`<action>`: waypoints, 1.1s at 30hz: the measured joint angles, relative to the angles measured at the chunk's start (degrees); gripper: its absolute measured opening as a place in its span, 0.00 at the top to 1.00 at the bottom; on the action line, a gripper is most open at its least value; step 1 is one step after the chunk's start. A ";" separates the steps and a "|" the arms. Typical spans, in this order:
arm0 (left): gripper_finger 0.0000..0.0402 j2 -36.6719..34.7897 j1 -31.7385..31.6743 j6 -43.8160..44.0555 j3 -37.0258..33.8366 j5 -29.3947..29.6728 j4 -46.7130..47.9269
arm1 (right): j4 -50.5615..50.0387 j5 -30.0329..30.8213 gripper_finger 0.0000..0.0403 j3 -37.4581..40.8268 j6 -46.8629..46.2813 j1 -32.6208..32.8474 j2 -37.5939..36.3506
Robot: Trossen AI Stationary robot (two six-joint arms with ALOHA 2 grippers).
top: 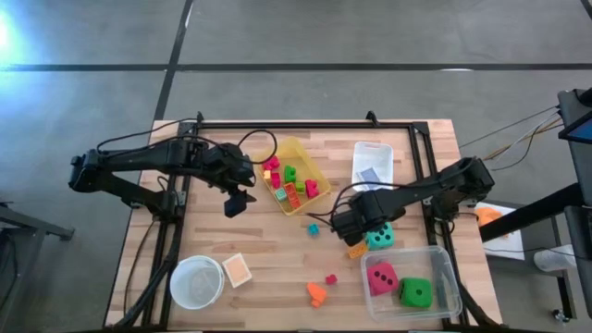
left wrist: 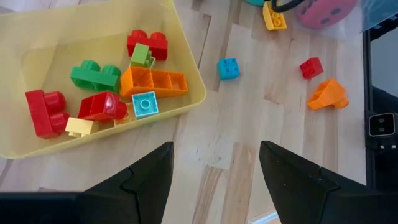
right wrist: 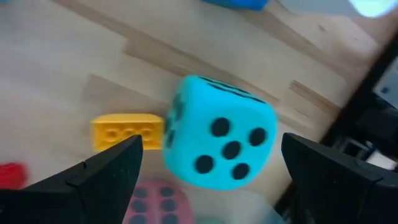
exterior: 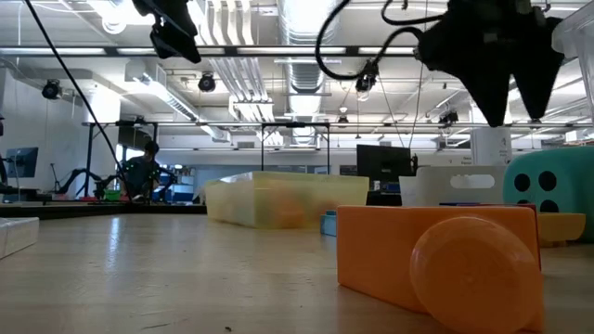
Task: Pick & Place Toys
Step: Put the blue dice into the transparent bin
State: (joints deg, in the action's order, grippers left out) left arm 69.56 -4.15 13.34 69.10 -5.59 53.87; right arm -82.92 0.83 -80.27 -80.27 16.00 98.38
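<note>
The teal die (top: 379,238) sits on the tabletop (top: 277,245), and I take it as my landmark: my right claw (top: 354,225) hangs directly above it, fingers spread wide with nothing between them, and in my right wrist view the die (right wrist: 219,142) lies squarely in the gap, five black dots facing up. A yellow block (right wrist: 127,132) lies just beside the die on the tabletop, touching or nearly touching it; I cannot tell which. A small blue block (top: 314,228) rests near the die, on the side toward the yellow bin (top: 298,176). That bin stands farther off and holds a mix of red, green, orange and yellow blocks (left wrist: 99,93). On the opposite side of the die, close by, a clear bin (top: 442,268) contains the pink-red die (top: 381,277) and the green die (top: 415,292). A red block (top: 331,278) and an orange block (top: 316,293) lie loose on the tabletop, toward the front of the table and apart from each other. A white bin (top: 373,162) stands behind the die. My left claw (top: 235,202) hovers over bare wood beside the yellow bin, well apart from the die, fingers partly open and empty. A round white bowl (top: 197,281) and a small square lid (top: 238,269) sit at the front left corner.
</note>
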 joint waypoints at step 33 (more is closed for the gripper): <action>0.40 0.01 0.03 0.00 -0.02 -0.01 -0.01 | 12.33 0.31 0.07 17.36 -5.21 2.63 -8.65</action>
State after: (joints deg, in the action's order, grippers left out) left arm 69.57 -4.12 13.34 69.08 -5.61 53.87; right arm -70.59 1.14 -62.91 -85.48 18.63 89.73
